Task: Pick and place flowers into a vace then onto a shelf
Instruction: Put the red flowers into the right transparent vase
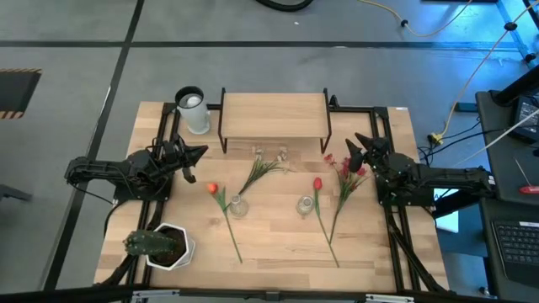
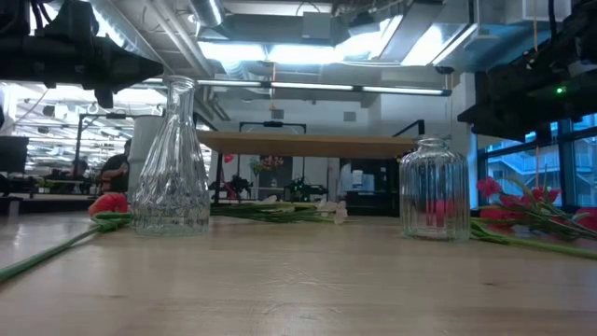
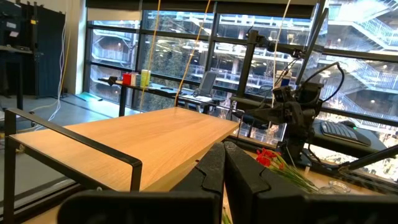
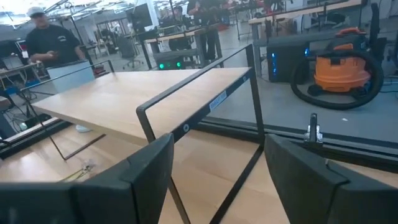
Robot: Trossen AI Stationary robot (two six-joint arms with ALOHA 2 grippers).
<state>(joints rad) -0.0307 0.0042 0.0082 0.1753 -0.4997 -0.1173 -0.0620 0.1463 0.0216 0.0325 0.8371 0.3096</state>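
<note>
Flowers lie flat on the table: an orange tulip (image 1: 212, 188), a white-flowered sprig (image 1: 263, 171), a red tulip (image 1: 317, 183) and a spray of red blossoms (image 1: 344, 171). Two clear glass vases stand upright among them, a tall narrow-necked one (image 2: 173, 159) and a ribbed jar (image 2: 434, 191). The shelf (image 1: 274, 114) stands at the far middle. My left gripper (image 1: 202, 154) hovers shut at the left, off the table. My right gripper (image 1: 352, 150) hovers open at the right, above the red spray's far end, holding nothing.
A white pot with a green spiky plant (image 1: 164, 246) sits at the near left corner. A white cylinder (image 1: 194, 109) stands at the far left beside the shelf. Bare tabletop (image 1: 278, 252) lies near the front edge between the tulip stems. A person shows in the room beyond (image 4: 46, 37).
</note>
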